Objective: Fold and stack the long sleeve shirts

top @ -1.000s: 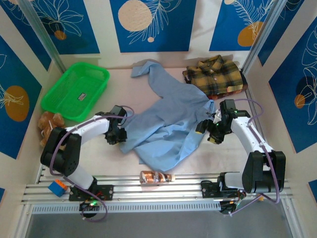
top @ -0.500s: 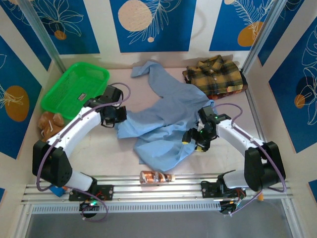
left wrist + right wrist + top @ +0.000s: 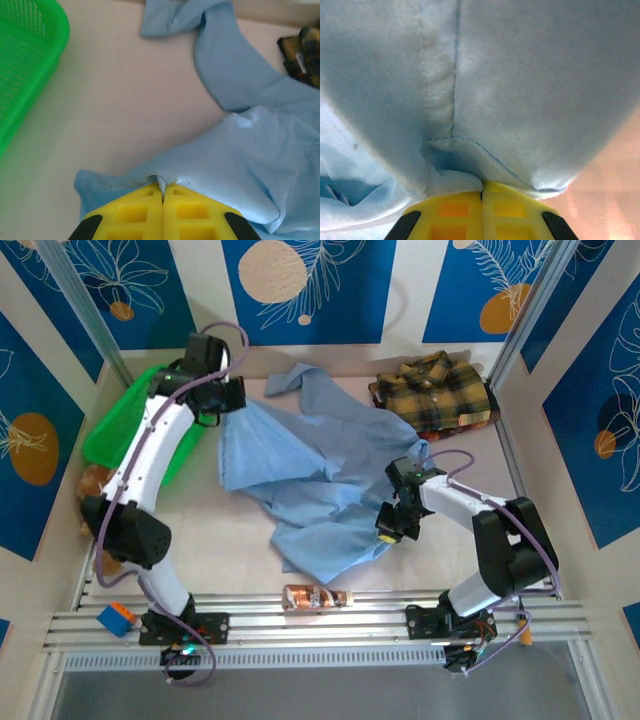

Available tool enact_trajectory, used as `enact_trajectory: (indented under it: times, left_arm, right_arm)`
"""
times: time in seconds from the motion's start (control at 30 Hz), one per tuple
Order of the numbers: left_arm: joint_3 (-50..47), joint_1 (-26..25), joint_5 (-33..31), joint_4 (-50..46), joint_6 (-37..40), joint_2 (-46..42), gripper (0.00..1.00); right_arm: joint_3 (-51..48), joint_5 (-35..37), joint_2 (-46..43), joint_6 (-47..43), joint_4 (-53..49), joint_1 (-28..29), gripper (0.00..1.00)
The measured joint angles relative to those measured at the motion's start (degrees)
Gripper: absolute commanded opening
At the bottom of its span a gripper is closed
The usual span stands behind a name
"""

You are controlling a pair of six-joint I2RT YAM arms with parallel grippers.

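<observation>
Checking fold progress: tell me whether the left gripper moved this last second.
Yes. The left gripper went toward the back wall, up beside the green basket, pulling the light blue shirt.

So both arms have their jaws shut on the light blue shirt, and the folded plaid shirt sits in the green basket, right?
Not quite. The plaid shirt is not in the green basket; it lies folded on the table at the back right, as the top external view shows. Both arms do have their jaws shut on the light blue shirt.
</observation>
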Motion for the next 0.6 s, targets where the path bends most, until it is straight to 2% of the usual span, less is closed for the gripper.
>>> enact_trajectory:
  times: [0.17, 0.33, 0.6]
  left_arm:
    - [15.8, 2.0, 0.1, -3.6, 3.2, 9.7, 0.06]
    - [29.3, 3.3, 0.3, -5.2, 5.0, 19.6, 0.07]
    - [32.2, 5.5, 1.6, 0.1, 4.8, 28.5, 0.09]
  right_arm:
    - [0.0, 2.0, -6.2, -0.7, -4.2, -0.7, 0.0]
    - [0.6, 2.1, -13.9, -2.4, -9.7, -5.3, 0.0]
    - [5.1, 1.0, -16.4, -6.2, -16.4, -12.2, 0.0]
